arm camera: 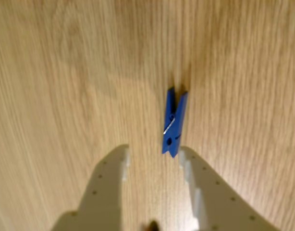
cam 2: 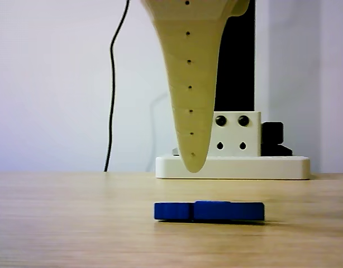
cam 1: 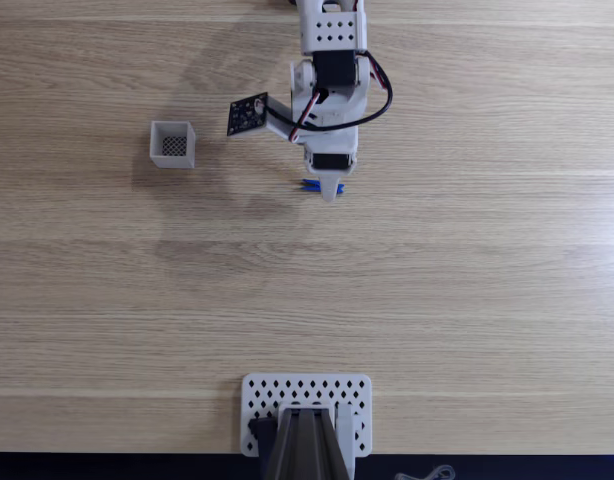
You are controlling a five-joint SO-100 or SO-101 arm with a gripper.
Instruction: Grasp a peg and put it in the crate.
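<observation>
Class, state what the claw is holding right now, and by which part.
Nothing is held. The claw is open above the table, and the blue peg lies flat on the wood, ungripped.

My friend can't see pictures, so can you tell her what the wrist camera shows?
A small blue peg lies flat on a wooden table, pointing lengthwise away from the camera. The robot's pale gripper reaches in from the bottom with its two fingers spread open, and the peg's near end sits by the right finger.

arm (cam 1: 332, 75): white printed shell | black servos, black cables | tool (arm camera: 154, 161): cream tapered fingers
</observation>
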